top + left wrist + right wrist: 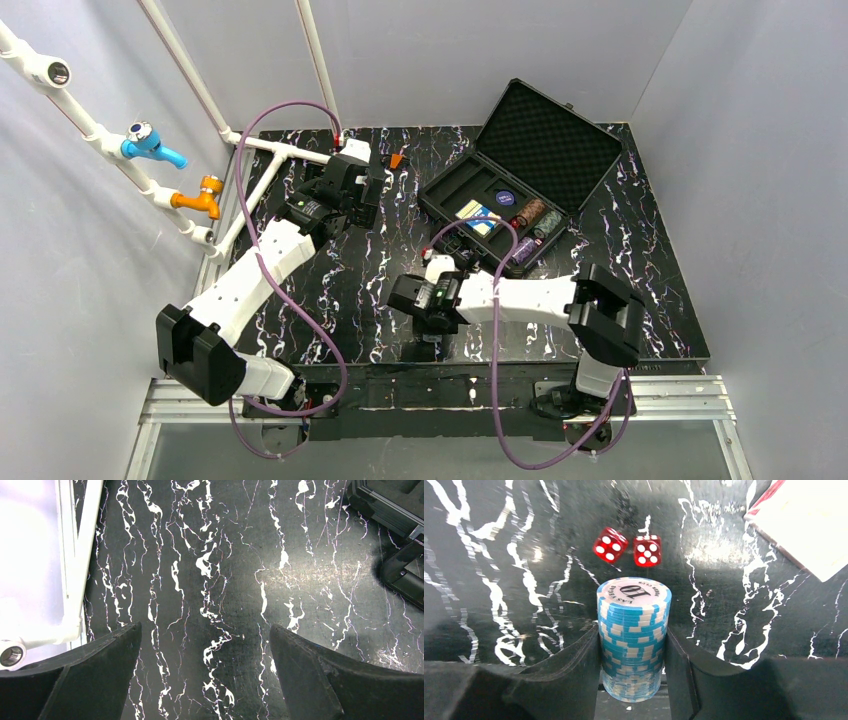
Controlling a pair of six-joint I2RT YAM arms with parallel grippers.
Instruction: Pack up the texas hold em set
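Observation:
The black case (452,190) lies open at the back right, its foam-lined lid (548,140) tilted back. Its tray holds a card deck (480,218) and chip stacks (532,213). My right gripper (418,300) is at the table's middle front. In the right wrist view it (631,642) is shut on a blue-and-white chip stack (633,612), fingers pressing both sides. Two red dice (610,544) (647,550) lie just beyond the stack. My left gripper (365,192) hovers open and empty over the table at the back left, jaws wide apart in its wrist view (205,635).
A white card box with a red edge (809,525) lies beyond and right of the dice. White pipes with blue and orange taps (150,140) stand along the left wall. A corner of the case (395,510) shows in the left wrist view.

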